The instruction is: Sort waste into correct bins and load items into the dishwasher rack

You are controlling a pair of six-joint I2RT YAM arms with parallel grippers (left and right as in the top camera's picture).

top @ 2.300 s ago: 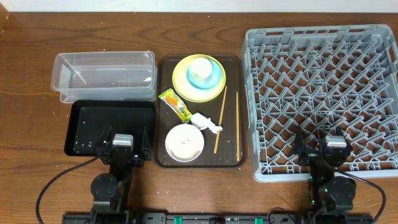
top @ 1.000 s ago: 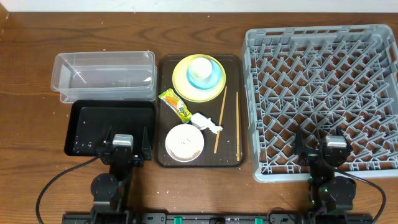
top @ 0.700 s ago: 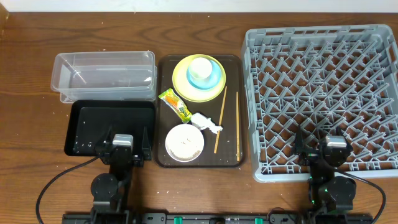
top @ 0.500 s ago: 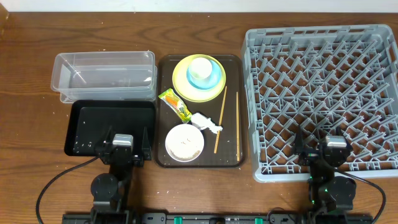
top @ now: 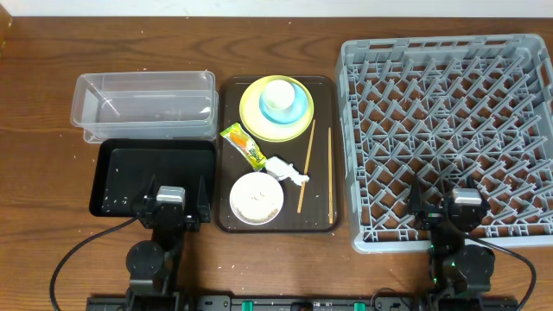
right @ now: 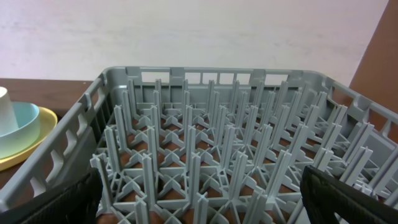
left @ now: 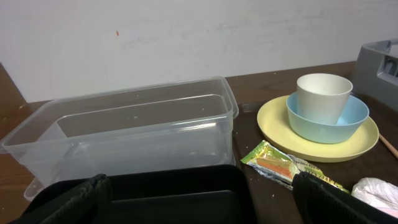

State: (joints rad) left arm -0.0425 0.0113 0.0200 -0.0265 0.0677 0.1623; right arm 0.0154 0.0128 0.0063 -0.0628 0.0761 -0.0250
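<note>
Moved: nothing since the earlier frames
Left gripper (left: 202, 208): fingers spread wide, empty, over black tray (left: 155, 190)
Ahead of it: clear tub (left: 124, 124); snack wrapper (left: 280, 165) and yellow plate (left: 273, 124) to its right
Right gripper (right: 202, 202): fingers apart, empty, dishwasher rack (right: 205, 149) directly ahead

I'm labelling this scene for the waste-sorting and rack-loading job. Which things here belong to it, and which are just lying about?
Belong to the job: snack wrapper, tissue, food crumbs, white bowl, clear tub, black tray, yellow plate, blue bowl, white cup, chopsticks, dishwasher rack.

Just lying about: brown serving tray under the dishes, table.
</note>
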